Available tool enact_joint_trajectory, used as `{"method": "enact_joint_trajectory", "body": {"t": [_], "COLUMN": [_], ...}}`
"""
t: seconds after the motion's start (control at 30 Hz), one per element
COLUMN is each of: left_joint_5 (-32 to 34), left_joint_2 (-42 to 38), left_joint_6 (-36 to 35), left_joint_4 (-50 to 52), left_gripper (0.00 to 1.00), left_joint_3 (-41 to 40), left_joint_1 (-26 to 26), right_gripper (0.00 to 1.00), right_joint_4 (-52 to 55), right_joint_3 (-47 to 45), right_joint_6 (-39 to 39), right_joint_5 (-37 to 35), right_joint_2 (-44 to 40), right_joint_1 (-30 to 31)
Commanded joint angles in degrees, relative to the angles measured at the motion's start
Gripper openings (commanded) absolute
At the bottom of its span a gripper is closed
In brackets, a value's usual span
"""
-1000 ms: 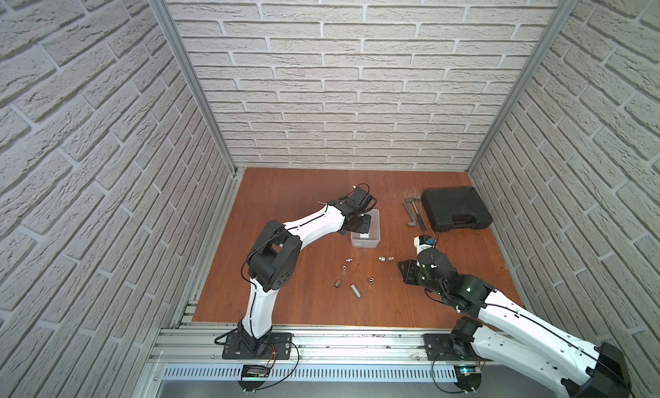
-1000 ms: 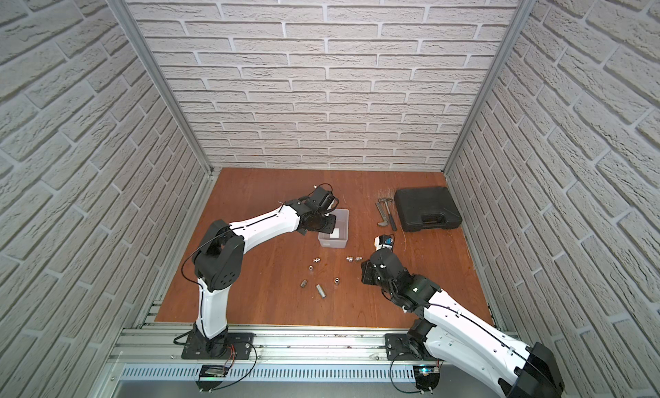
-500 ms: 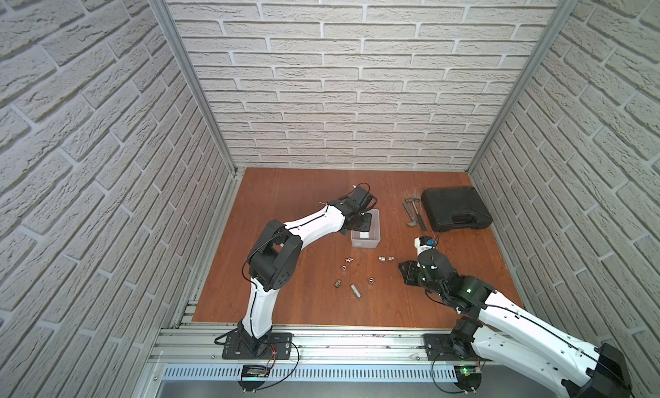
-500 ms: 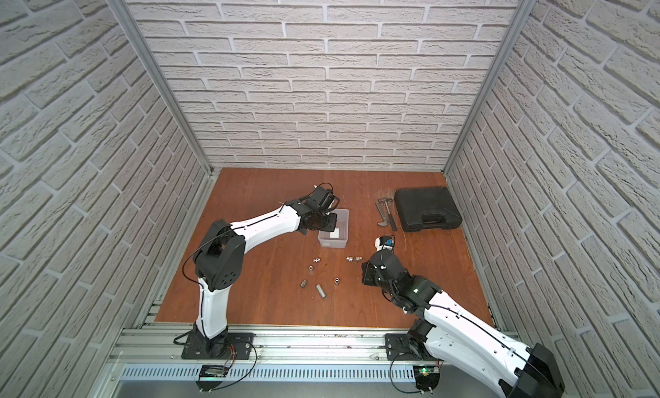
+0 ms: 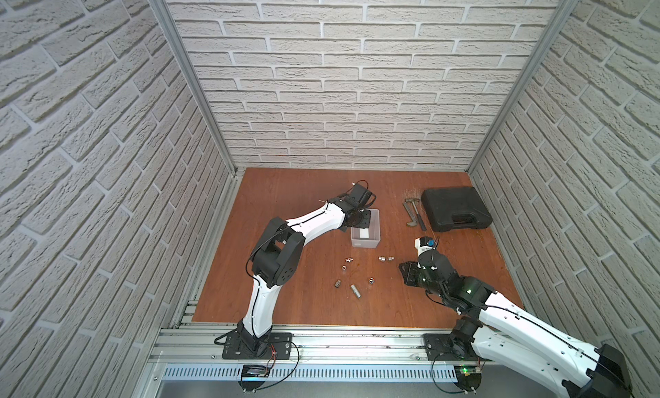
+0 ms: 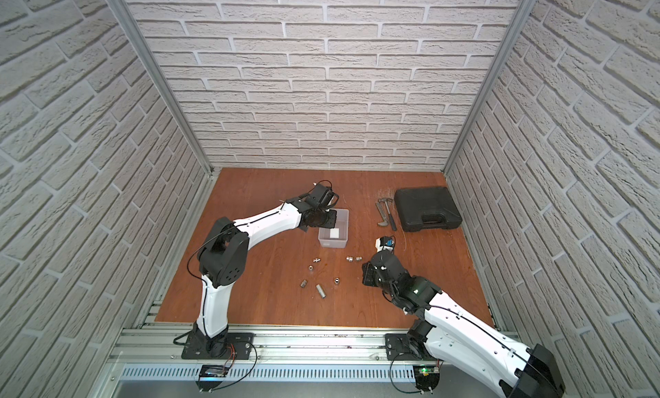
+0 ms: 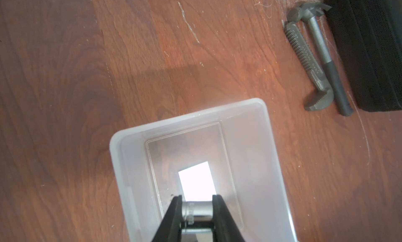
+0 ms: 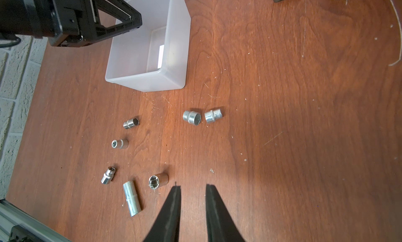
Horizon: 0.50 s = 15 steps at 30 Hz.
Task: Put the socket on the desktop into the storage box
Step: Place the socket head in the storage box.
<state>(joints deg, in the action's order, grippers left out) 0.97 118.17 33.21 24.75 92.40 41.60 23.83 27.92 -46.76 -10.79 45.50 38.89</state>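
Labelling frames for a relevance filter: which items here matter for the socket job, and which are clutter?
Job: socket held in the left gripper over the storage box; seven loose sockets on the desktop.
Lying about: black case, hammer, grey wrench beside it.

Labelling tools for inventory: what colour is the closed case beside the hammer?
The case is black, seen best in a top view.

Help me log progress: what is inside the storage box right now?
Only a white square mark shows on the storage box floor; nothing else lies there. The left gripper holds a socket over it, covering part of the floor in the left wrist view.
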Motion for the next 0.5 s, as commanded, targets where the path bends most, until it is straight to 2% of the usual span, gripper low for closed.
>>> {"method": "enact_joint_trajectory", "body": {"t": [0.0,0.37,0.47], "left_joint_5": [-0.75,-0.45,0.47], "left_joint_2": [1.16,-2.05,-2.82], "left_joint_6": [-0.06,-0.40,-1.11], "left_joint_4": [-1.99,-2.54,-1.52], "left_gripper": [0.15,0.44,0.47], "left_joint_3": [0.93,0.66,1.67], "left_joint_1": [-0.39,0.86,1.51], "right_gripper": [0.26,0.27,0.26], "right_joint_4": [-1.00,-0.67,-0.72], "right_joint_3": [-0.67,-0.68,-0.67], "right_joint_6": [-0.61,-0.60,-0.68], "right_joint_5": [-0.92,-1.00,-0.91], "right_joint_2": [-0.01,-0.34,-0.34], "right_joint_1": [0.35,0.30,0.31]}}
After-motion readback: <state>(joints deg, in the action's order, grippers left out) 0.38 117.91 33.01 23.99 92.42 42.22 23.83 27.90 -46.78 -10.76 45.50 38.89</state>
